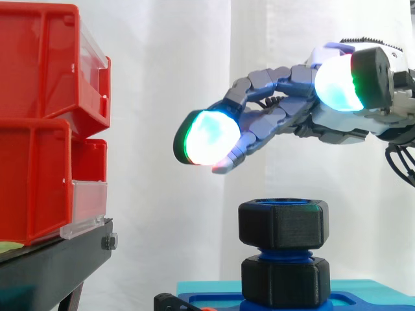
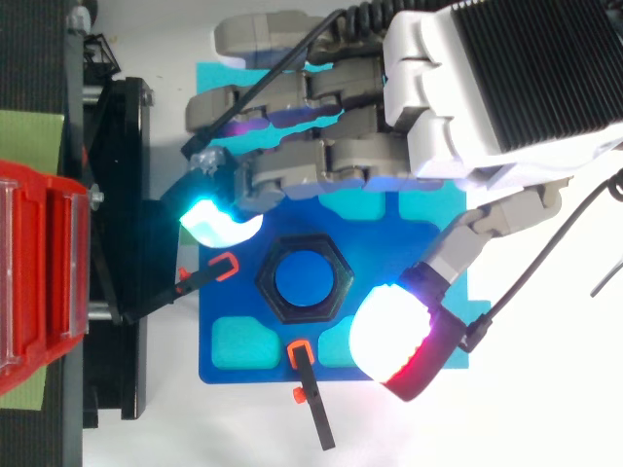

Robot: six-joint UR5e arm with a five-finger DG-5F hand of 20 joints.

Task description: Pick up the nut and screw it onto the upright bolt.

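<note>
- Nearest the overhead camera is the hand (image 1: 324, 123), above the nut and clear of it. Its fingers reach out nearly straight, the thumb is spread wide, and it holds nothing.
- Its fingertips (image 1: 207, 137) are thick rounded pads. The one at the front glows cyan-white with a green edge, and the thumb's pad glows white with a red rim.
- Far left are two stacked red bins (image 1: 39, 129) of glossy plastic, each with a clear strip across the front.
- They sit on a black stand (image 1: 58, 262), well apart from the nut.
- Two thin black clamps with orange ends (image 2: 222, 266) lie on a blue plate (image 2: 234, 360), one left of the nut and one in front of it.
- The plate is flat, with rounded teal cut-outs, and lies on a teal sheet (image 1: 194, 288).
- The nut (image 1: 283, 224) is matt black and hexagonal, with softened corners. It sits on the top end of the upright bolt (image 1: 283, 254).
- Blue thread shows beneath the nut, above a second black hexagonal block (image 1: 285, 282) at the plate.
</note>
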